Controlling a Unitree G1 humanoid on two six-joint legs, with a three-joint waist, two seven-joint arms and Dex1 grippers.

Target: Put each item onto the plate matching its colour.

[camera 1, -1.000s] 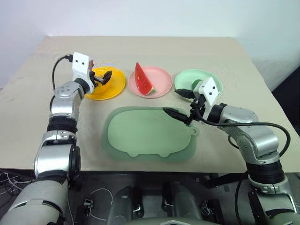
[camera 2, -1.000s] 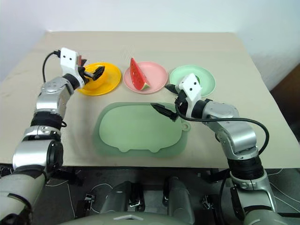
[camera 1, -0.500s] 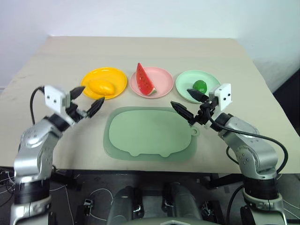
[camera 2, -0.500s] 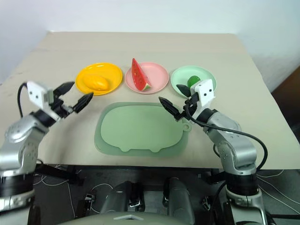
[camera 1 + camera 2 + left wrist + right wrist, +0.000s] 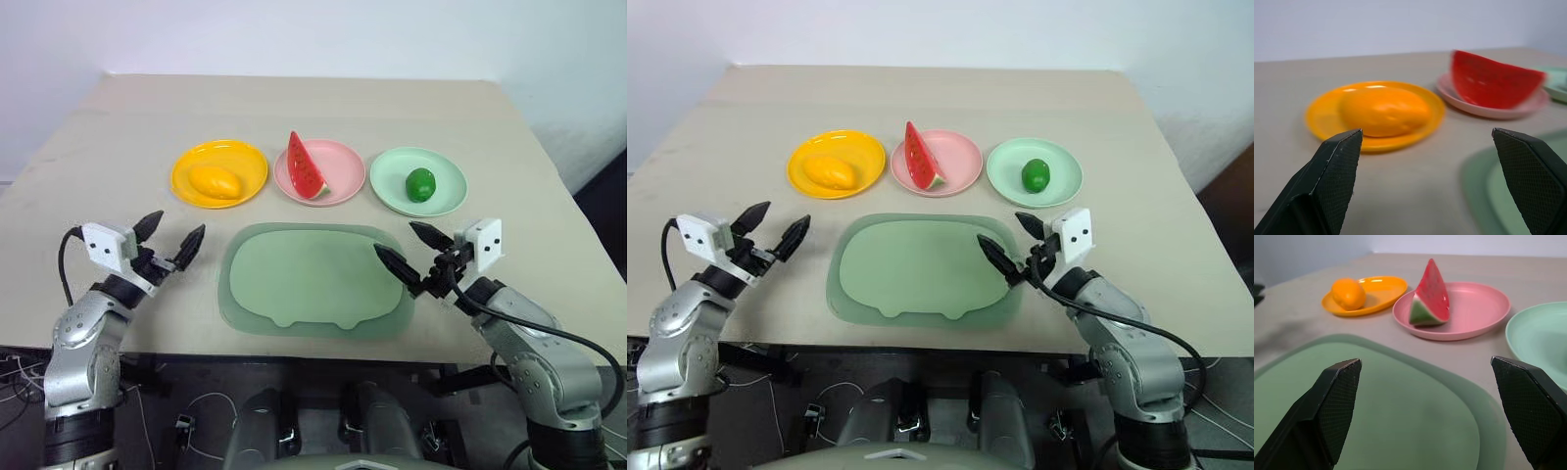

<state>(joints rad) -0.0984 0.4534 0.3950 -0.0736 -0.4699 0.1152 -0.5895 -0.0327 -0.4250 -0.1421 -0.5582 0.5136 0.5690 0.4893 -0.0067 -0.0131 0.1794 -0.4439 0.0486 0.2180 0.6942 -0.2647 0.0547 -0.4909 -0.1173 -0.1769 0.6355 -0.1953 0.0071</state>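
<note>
We list the left gripper (image 5: 170,240) first: fingers spread wide, nothing between them, hovering over bare table (image 5: 88,157) just left of the mat. We list the right gripper (image 5: 409,253) next: fingers likewise spread and empty, one tip over the mat's right edge, the other just off it.

Between the two grippers we record the pale-green mat (image 5: 313,279), lying flat, nothing on it.

Beyond the mat we record three plates in a row across the table, each well apart from both grippers:
- Yellow plate (image 5: 245,162), nearest the left gripper's side. On it the mango (image 5: 215,180), lying flat, its long axis running roughly across the table.
- Pink plate (image 5: 343,166), in the middle. On it the watermelon wedge (image 5: 305,166), standing on its green rind, pointed tip up and toward the far edge, long axis running away from us.
- Mint plate (image 5: 446,191), beyond the right gripper. On it the lime (image 5: 420,184), round, with no direction we can tell.
</note>
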